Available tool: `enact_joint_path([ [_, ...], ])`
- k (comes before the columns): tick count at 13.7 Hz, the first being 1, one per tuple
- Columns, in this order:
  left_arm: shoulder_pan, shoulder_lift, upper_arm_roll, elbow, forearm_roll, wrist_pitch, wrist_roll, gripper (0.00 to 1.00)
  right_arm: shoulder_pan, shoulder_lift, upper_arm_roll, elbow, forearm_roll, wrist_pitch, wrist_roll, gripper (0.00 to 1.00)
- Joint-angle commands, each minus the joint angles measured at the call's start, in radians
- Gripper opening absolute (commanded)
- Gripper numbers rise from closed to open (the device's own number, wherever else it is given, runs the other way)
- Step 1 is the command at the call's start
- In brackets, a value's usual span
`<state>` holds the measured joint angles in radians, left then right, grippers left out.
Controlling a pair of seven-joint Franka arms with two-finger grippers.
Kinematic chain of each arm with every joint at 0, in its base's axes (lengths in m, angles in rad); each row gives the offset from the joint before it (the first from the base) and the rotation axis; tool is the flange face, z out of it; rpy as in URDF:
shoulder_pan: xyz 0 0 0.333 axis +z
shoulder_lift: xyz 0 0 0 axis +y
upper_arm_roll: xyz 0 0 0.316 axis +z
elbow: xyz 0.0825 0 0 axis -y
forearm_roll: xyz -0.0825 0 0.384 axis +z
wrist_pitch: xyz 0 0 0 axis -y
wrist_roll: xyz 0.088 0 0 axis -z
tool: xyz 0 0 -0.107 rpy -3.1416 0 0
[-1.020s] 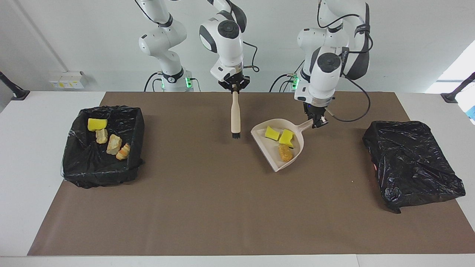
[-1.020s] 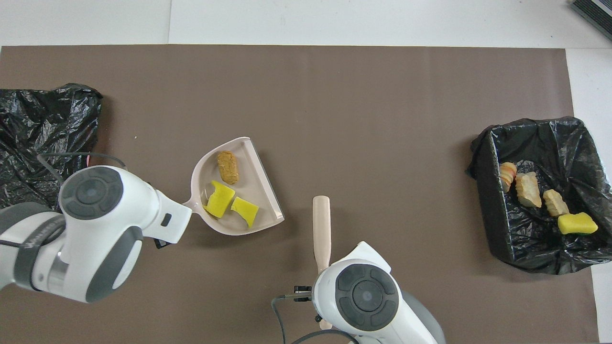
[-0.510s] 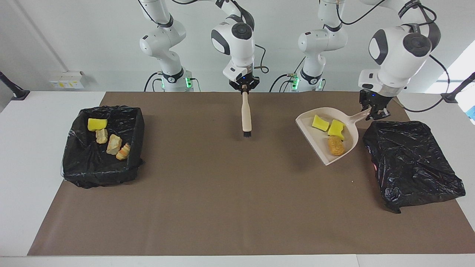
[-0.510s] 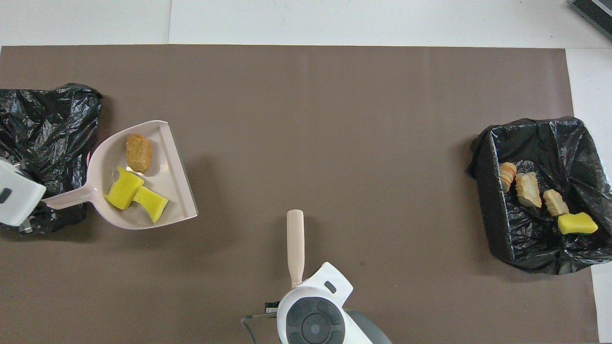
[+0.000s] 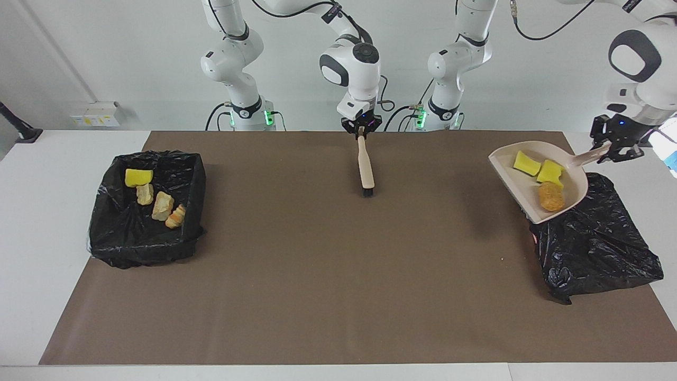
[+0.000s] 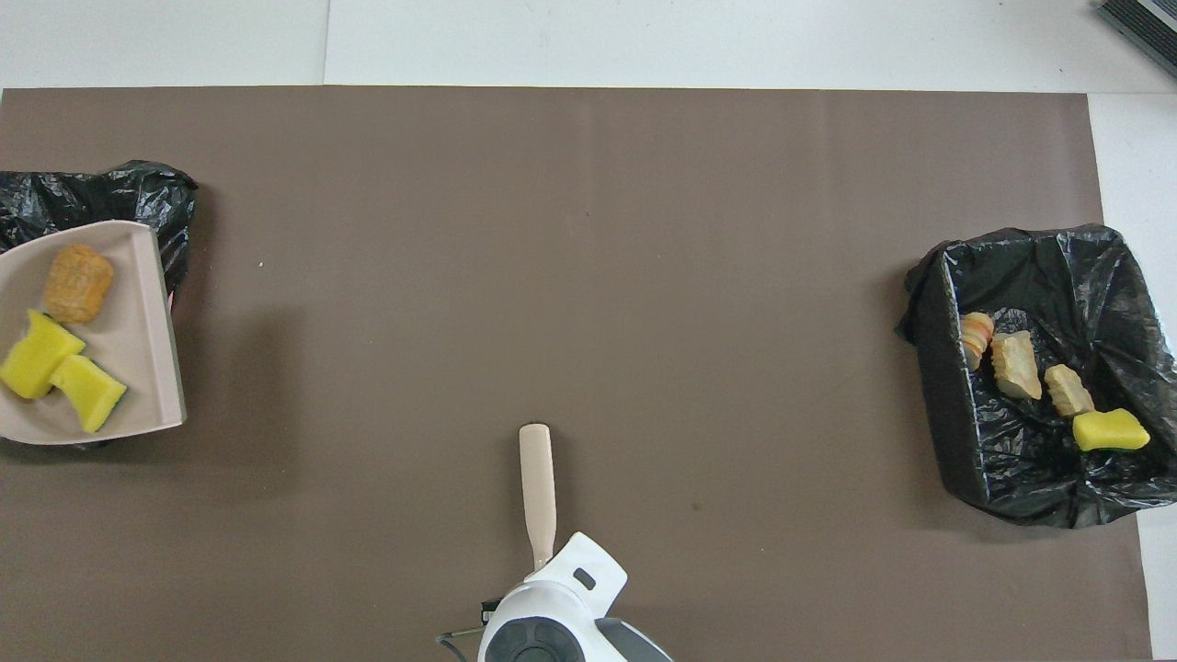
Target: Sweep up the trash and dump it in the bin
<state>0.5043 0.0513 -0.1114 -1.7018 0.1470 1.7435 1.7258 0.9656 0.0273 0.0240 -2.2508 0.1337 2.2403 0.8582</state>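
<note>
A: Facing view?
B: My left gripper [image 5: 616,150] clamps the dustpan [image 5: 529,182] handle, pan w/ three trash pieces [image 5: 551,196] raised over the bag-covered bin [image 5: 597,243] at the left arm's end. My right gripper [image 5: 362,127] grips the brush [image 5: 365,168].
A: Overhead?
B: Four pieces [image 6: 1014,364] lie in the lined bin [image 6: 947,405] at the right arm's end.

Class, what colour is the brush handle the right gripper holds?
Pale beige brush handle, black bristles at its tip; clearest in the facing view.

Robotics lab, two white arms [image 5: 354,58] bolted at brown-matted table [image 5: 317,264] (bare white walls, cabling)
</note>
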Motion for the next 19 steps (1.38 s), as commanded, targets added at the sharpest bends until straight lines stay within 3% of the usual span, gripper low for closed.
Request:
enact_joint_path([
  [1, 0.063, 0.119, -0.017, 0.178, 0.042, -0.033, 0.058, 0.00, 0.012, -0.013, -0.001, -0.018, -0.042, 0.005, 0.042, 0.00],
  [2, 0.065, 0.154, -0.014, 0.212, 0.080, -0.019, 0.078, 0.00, 0.012, -0.013, -0.001, -0.019, -0.048, 0.004, 0.053, 0.00],
  [3, 0.078, 0.195, -0.013, 0.262, 0.112, 0.002, 0.090, 0.00, 0.012, -0.012, -0.001, -0.013, -0.048, -0.002, 0.073, 0.23],
  [4, 0.112, 0.221, -0.013, 0.283, 0.126, 0.033, 0.107, 0.00, 0.012, -0.009, -0.001, 0.005, -0.052, -0.043, 0.085, 0.39],
  [6, 0.120, 0.234, -0.019, 0.284, 0.143, 0.117, 0.110, 0.00, -0.010, -0.012, -0.004, 0.066, -0.077, -0.163, 0.073, 0.94],
  [7, 0.109, 0.240, -0.019, 0.284, 0.214, 0.140, 0.109, 0.00, -0.030, -0.020, -0.004, 0.089, -0.080, -0.194, 0.055, 1.00],
  [11, 0.060, 0.240, -0.022, 0.274, 0.443, 0.221, 0.080, 0.00, -0.120, -0.035, -0.012, 0.236, -0.080, -0.352, -0.039, 1.00],
  [14, -0.036, 0.234, -0.021, 0.260, 0.644, 0.192, -0.012, 0.00, -0.212, -0.055, -0.018, 0.333, -0.085, -0.442, -0.164, 1.00],
  [19, -0.061, 0.223, -0.021, 0.241, 0.784, 0.182, -0.020, 0.00, -0.499, -0.052, -0.019, 0.511, -0.100, -0.603, -0.578, 1.00],
])
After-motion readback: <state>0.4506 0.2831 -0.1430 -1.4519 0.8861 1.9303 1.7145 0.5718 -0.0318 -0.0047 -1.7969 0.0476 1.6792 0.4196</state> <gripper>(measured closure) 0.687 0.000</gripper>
